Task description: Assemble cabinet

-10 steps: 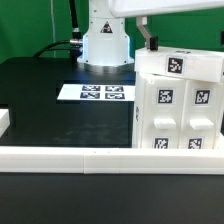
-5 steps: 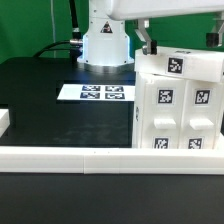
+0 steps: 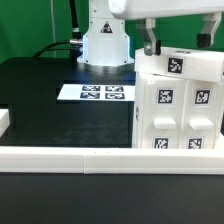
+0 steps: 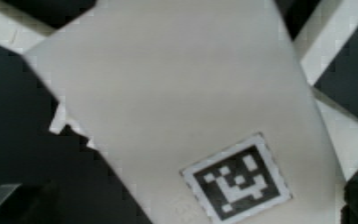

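Observation:
The cabinet (image 3: 178, 105) is a large white box standing at the exterior view's right, with a black-and-white marker on its top and several on its front panels. My gripper (image 3: 177, 42) hangs open just above its top rear edge, one finger (image 3: 148, 42) on each side, holding nothing. In the wrist view the cabinet's white top panel (image 4: 176, 100) fills the picture, with one marker (image 4: 238, 178) on it. My fingertips do not show clearly there.
The marker board (image 3: 96, 92) lies flat on the black table in front of the robot's base (image 3: 104, 45). A long low white rail (image 3: 90, 158) runs along the table's front edge, with a short white end piece (image 3: 4, 121) at the exterior view's left.
The gripper has turned above the cabinet's top, its jaws staying wide. The cabinet has not moved.

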Controlling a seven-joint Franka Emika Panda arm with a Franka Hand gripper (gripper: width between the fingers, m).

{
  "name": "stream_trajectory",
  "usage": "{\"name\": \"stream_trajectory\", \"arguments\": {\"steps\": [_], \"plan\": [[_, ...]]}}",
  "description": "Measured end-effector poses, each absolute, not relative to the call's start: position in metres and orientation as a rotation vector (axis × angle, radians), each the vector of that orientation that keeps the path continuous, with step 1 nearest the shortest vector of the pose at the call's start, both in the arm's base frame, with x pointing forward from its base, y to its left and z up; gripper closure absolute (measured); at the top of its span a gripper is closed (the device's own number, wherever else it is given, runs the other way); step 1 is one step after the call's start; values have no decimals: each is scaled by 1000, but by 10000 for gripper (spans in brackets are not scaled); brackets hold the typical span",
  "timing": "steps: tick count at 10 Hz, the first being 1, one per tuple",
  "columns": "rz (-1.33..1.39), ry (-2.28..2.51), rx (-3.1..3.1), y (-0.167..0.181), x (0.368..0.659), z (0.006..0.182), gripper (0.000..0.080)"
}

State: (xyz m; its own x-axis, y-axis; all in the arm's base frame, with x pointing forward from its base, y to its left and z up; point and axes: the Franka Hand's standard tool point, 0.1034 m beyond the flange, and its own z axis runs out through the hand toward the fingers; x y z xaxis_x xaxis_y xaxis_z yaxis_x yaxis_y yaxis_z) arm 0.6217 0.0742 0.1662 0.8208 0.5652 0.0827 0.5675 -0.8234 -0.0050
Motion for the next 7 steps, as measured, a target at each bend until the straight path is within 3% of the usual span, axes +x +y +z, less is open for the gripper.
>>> {"name": "stream_trajectory", "arguments": {"steps": [7], "plan": [[-97, -1204, -2880, 87, 623, 166, 2]]}}
